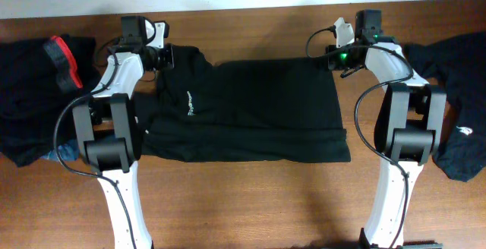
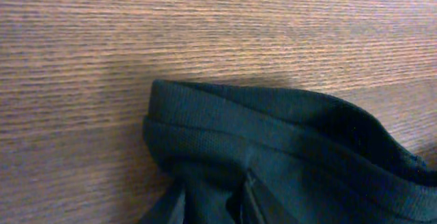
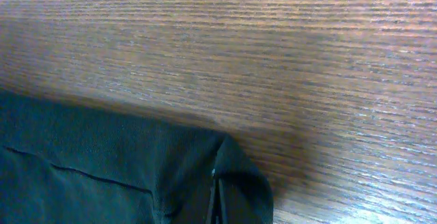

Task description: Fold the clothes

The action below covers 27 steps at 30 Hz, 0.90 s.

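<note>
A black garment (image 1: 250, 112) with a small white logo (image 1: 189, 105) lies spread across the middle of the wooden table (image 1: 243, 203). My left gripper (image 1: 165, 55) is at its far left corner. In the left wrist view the fingers (image 2: 212, 207) are closing on a ribbed hem of the garment (image 2: 287, 135). My right gripper (image 1: 334, 58) is at the far right corner. In the right wrist view its fingers (image 3: 217, 203) are closed on the corner of the cloth (image 3: 102, 156), which bunches around them.
A heap of black clothes (image 1: 30, 89) with a red-orange band (image 1: 62, 61) lies at the left edge. Another black garment (image 1: 456, 89) with a white logo (image 1: 465, 130) lies at the right edge. Both arm bases stand at the table's front.
</note>
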{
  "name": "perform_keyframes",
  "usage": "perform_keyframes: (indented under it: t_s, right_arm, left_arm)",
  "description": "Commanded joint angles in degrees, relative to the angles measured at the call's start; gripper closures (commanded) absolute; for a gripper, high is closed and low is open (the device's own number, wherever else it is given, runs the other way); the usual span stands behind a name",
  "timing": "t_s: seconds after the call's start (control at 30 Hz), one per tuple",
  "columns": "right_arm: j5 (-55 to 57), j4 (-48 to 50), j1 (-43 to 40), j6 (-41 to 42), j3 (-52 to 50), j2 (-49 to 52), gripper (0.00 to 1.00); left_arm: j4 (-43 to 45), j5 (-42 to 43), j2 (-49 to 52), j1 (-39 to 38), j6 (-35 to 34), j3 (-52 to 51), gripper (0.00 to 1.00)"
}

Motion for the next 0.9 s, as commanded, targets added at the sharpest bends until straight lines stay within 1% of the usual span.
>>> perform_keyframes:
  t_s: [0.0, 0.13, 0.23, 0.3, 0.5, 0.77, 0.87]
  right_arm:
    - [-0.33, -0.83, 0.37, 0.28, -0.17, 1.05, 0.96]
    - [-0.35, -2.62, 0.28, 0.44, 0.02, 0.63, 0.96]
    - [-0.81, -6.1, -0.42, 1.92, 1.57, -0.31, 0.96]
    - [-0.92, -8.79, -1.09, 3.32, 3.19, -1.05, 0.96]
    - [-5.99, -18.21, -3.23, 3.26, 9.9, -2.05, 0.96]
    - [-7.21, -26.16, -4.15, 3.13, 16.2, -2.1, 0.96]
    - [-7.19, -28.98, -4.26, 3.02, 18.69, -2.1, 0.96]
  left_arm:
    - [0.48, 0.63, 1.51, -0.2, 0.42, 4.02, 0.78]
    - [-1.7, 3.1, 1.49, -0.2, 0.42, 7.93, 0.8]
    - [-5.51, 4.28, 1.42, -0.2, 0.42, 10.78, 0.83]
    - [-9.79, 4.26, 1.4, -0.2, 0.44, 12.83, 0.85]
    - [-22.01, 4.37, 1.4, -0.2, 0.46, 18.36, 0.92]
    - [-34.14, 4.46, 1.36, 0.31, 0.48, 23.56, 0.99]
    - [-37.66, 4.46, 1.01, 0.79, 1.36, 25.49, 0.99]
